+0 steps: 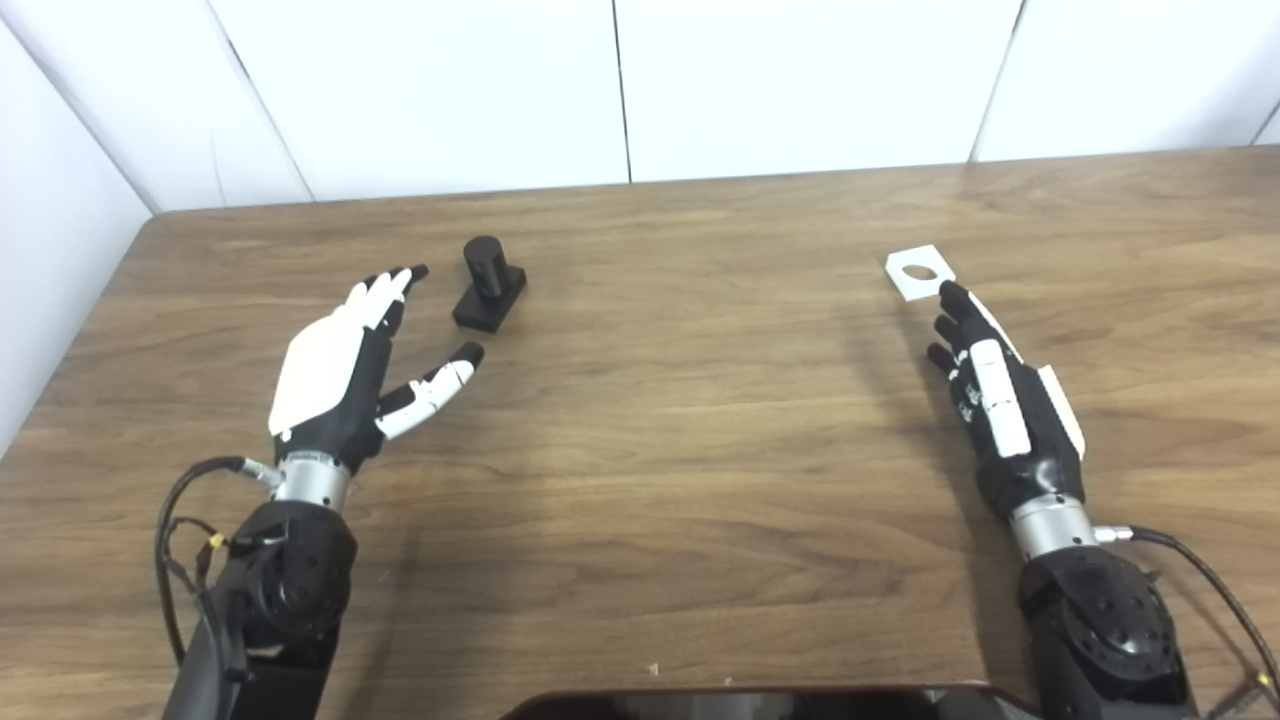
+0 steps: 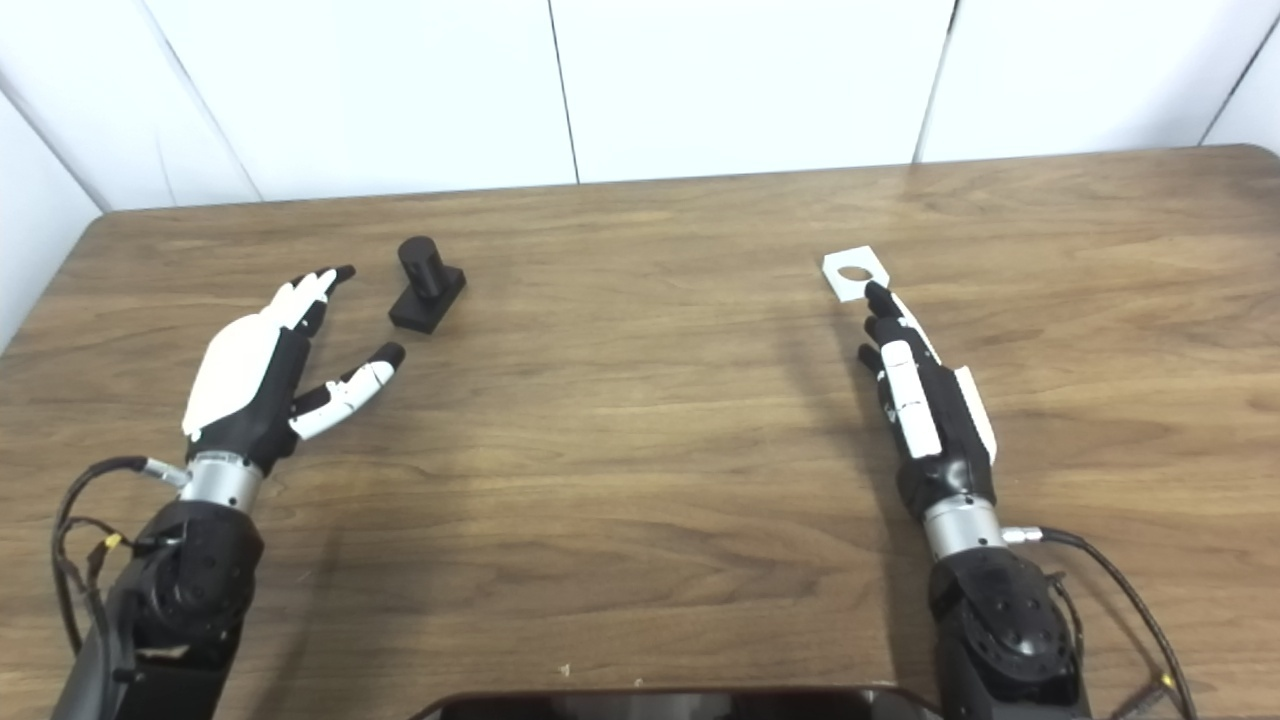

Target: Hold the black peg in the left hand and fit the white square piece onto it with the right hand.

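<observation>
The peg (image 1: pixel 489 284) stood toward the bench's (image 1: pixel 680 420) far-left corner, just beyond the left hand (image 1: pixel 345 375), fingers spread, empty; the right hand (image 1: pixel 1000 400), also spread, reached the square (image 1: pixel 919 271) near the far-right corner.

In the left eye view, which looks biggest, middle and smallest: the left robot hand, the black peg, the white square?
1. left robot hand
2. black peg
3. white square piece, only slightly smaller than the peg, so that order is unsure.
</observation>
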Tool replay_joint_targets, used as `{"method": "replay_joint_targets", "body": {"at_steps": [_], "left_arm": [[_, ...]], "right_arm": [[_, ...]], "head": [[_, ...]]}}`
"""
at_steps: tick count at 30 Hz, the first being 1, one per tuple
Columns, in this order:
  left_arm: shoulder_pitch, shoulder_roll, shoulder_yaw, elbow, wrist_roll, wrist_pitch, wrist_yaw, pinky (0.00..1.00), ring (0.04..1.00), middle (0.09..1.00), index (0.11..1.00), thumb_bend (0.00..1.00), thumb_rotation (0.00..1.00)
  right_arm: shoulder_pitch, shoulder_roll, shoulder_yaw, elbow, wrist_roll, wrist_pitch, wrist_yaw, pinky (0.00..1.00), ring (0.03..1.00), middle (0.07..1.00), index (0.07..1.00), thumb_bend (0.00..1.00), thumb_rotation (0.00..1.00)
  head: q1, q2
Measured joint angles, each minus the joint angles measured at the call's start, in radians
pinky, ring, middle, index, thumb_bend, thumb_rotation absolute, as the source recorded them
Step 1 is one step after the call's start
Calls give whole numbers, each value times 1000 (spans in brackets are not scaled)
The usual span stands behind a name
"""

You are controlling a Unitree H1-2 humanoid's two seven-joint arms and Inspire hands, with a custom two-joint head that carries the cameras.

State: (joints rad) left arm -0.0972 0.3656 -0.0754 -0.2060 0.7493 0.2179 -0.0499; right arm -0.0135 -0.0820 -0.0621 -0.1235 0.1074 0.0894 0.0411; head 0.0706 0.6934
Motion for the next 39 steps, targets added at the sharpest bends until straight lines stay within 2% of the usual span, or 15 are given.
{"method": "replay_joint_targets", "body": {"at_steps": [6,10,17,22,26,30,34,39], "left_arm": [[-49,10,-27,54,96,26,-5,1000,1000,1000,855,653,691],[-74,15,-37,87,169,43,-4,1000,1000,1000,843,698,715],[-105,16,-59,133,238,84,-8,1000,1000,1000,824,730,723],[-133,16,-75,176,275,101,-7,1000,1000,1000,823,743,728],[-157,17,-92,209,316,124,-6,1000,1000,1000,820,796,754],[-173,16,-99,244,330,142,-2,1000,1000,1000,810,853,702],[-193,10,-104,298,334,156,38,1000,1000,1000,805,851,685],[-215,-7,-122,321,337,174,53,1000,1000,1000,801,836,690]], "right_arm": [[-1,2,0,1,0,-8,0,918,961,962,924,468,880],[0,3,0,1,0,-12,0,923,965,965,927,466,893],[-1,4,0,2,-3,-15,0,918,964,961,924,477,887],[-1,6,0,2,-3,-16,0,915,962,959,920,485,886],[0,7,0,4,-5,-29,0,917,964,960,920,493,883],[-1,8,-1,5,-3,-33,0,915,963,958,916,495,870],[-1,9,-1,5,-3,-33,0,917,961,955,914,478,872],[0,10,-3,5,-3,-34,0,922,962,955,912,457,869]], "head": [[-2,-2],[-2,-2],[0,-8],[-3,-11],[-5,-11],[-6,-12],[-12,-14],[-18,-17]]}}
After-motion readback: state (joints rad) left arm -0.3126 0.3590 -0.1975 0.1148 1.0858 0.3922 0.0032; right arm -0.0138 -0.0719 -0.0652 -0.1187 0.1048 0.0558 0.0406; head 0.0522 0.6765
